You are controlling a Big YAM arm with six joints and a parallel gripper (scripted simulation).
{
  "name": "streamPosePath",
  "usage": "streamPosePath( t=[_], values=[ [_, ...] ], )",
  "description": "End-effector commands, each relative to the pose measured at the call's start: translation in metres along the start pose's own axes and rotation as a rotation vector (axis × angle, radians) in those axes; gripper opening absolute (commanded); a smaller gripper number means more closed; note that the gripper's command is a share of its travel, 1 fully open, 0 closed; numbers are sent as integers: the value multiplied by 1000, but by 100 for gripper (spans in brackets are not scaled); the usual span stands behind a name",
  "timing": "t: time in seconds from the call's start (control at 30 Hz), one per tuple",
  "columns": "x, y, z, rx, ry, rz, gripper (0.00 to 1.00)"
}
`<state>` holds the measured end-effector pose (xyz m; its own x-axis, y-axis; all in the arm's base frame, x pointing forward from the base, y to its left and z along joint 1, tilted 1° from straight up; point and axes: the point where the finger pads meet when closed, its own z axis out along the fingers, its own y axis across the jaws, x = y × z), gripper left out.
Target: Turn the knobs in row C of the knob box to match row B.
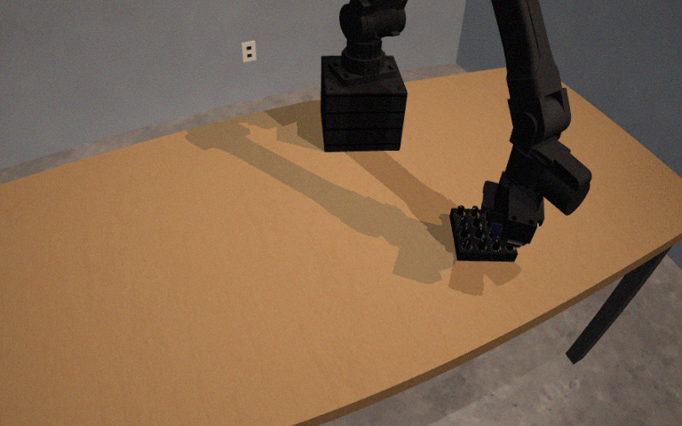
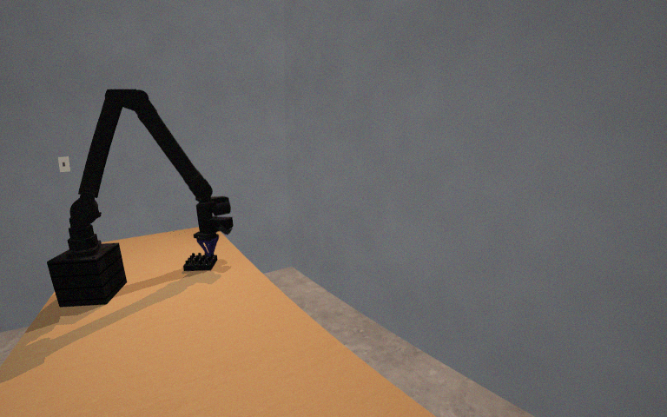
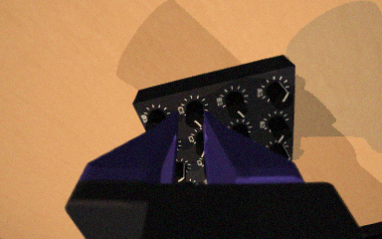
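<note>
Wrist view, left to right: the knob box [image 1: 458, 253] [image 2: 197, 268] [image 3: 286, 64] sits at a slant on the surface [image 1: 226, 280] [image 2: 221, 339] [image 3: 50, 60], all black with pale ring marks. Its far edge has 4 knobs. The leftmost knob [image 3: 156, 117] is partly hidden, so no clue on its line. The 2nd knob [image 3: 193, 109] has its white line aimed lower right, and the 3rd knob [image 3: 233, 98] looks pretty similar. The rightmost knob [image 3: 277, 92] has a line near its right side. The purple jaws [image 1: 496, 238] [image 2: 209, 254] are open just a bit, straddling the area by that 2nd knob, gripping nothing. Can't tell if they're touching it, tbh.
</note>
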<state>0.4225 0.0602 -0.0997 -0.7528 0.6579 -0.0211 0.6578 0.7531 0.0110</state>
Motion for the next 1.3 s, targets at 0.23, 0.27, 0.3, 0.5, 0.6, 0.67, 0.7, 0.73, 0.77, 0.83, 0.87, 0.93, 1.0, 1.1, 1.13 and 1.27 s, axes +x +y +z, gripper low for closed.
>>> streamPosePath(
  t=[0.23, 0.27, 0.3, 0.5, 0.6, 0.67, 0.7, 0.73, 0.77, 0.83, 0.87, 0.93, 1.0, 1.1, 1.13, 1.27],
  values=[
    [-7, 7, 3, -11, -9, -11, 18],
    [-7, 7, 3, -11, -9, -11, 18],
    [-7, 7, 3, -11, -9, -11, 18],
    [-7, 7, 3, -11, -9, -11, 18],
    [-6, 7, 3, -10, -8, -11, 18],
    [-5, 5, 1, -2, -1, -11, 18],
    [-4, 4, 0, 3, 3, -12, 18],
    [-6, 7, -8, -9, -7, -11, 18],
    [-10, 12, -20, -28, -24, -11, 18],
    [-11, 13, -25, -31, -26, -11, 18],
    [-12, 14, -28, -33, -28, -11, 18],
    [-14, 17, -36, -38, -32, -11, 18],
    [-17, 20, -44, -43, -37, -11, 18],
    [-14, 17, -47, -38, -32, -11, 18],
    [-14, 17, -47, -38, -32, -11, 18],
    [-9, 12, -47, -23, -19, -11, 18]
  ],
)
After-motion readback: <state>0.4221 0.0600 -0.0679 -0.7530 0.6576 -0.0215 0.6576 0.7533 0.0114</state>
